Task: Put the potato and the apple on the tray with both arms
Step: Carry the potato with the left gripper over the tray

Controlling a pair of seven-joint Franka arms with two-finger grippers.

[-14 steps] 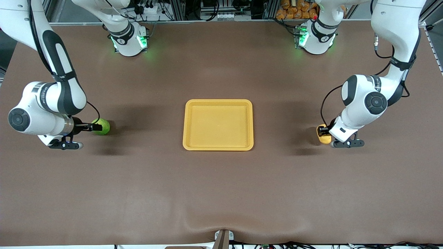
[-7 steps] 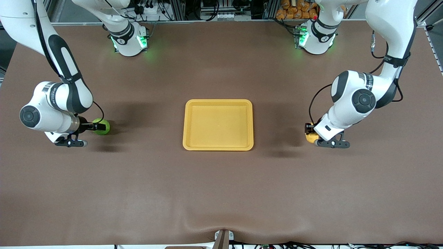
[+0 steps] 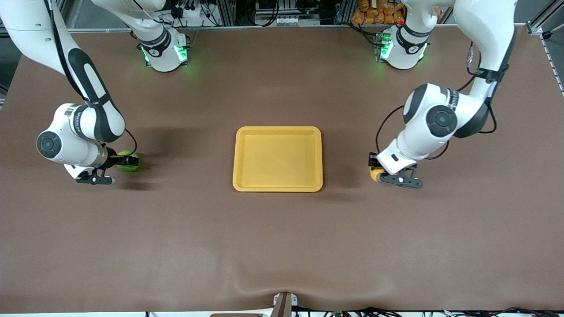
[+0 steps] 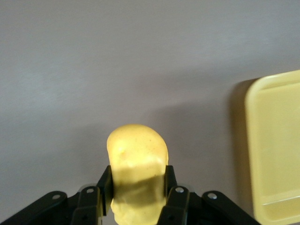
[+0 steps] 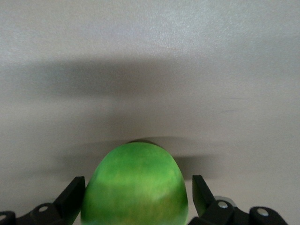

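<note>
Beside tray [image 3: 277,187], left gripper [image 3: 374,166] carried potato [image 4: 137,161] closer.

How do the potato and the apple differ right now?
The potato is oblong and yellow-orange; the apple is round and bright green. The left gripper is shut on the potato, in the air near the tray; the apple sits on the table between the right gripper's open fingers. Neither is on the tray.
</note>
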